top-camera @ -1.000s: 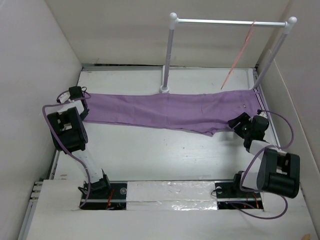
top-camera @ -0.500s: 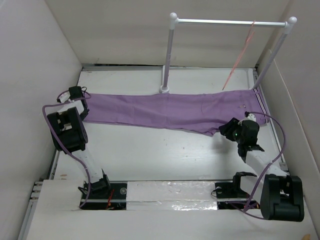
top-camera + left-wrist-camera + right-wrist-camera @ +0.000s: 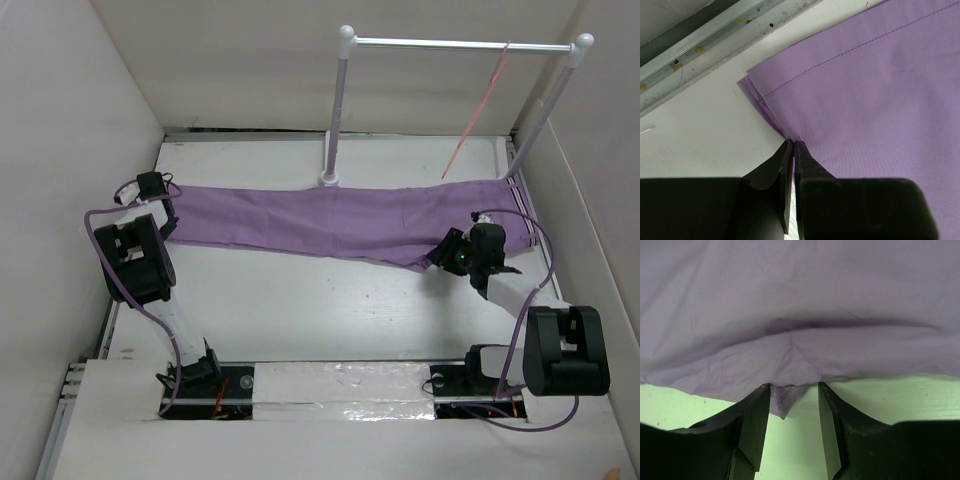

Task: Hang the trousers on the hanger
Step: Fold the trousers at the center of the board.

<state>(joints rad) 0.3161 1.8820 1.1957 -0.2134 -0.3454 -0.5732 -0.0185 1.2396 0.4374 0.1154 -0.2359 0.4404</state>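
Note:
The purple trousers (image 3: 330, 220) lie flat across the table, legs to the left and striped waistband at the far right. The thin pink hanger (image 3: 478, 110) hangs from the rack's crossbar, above the waistband end. My left gripper (image 3: 167, 218) is shut on the leg hem; in the left wrist view the jaws (image 3: 792, 143) pinch the edge of the trousers (image 3: 880, 85). My right gripper (image 3: 440, 256) is open at the near edge by the crotch. In the right wrist view its jaws (image 3: 794, 386) straddle a small cloth corner of the trousers (image 3: 800, 300).
A rack with white posts (image 3: 335, 110) and a silver crossbar (image 3: 450, 44) stands at the back, one post base touching the trousers' far edge. White walls close in the table on the left, back and right. A metal rail (image 3: 715, 45) runs along the table's edge by the hem.
My right gripper has swung from the waistband end leftward along the trousers' near edge to the crotch point. The left gripper and the trousers have not moved.

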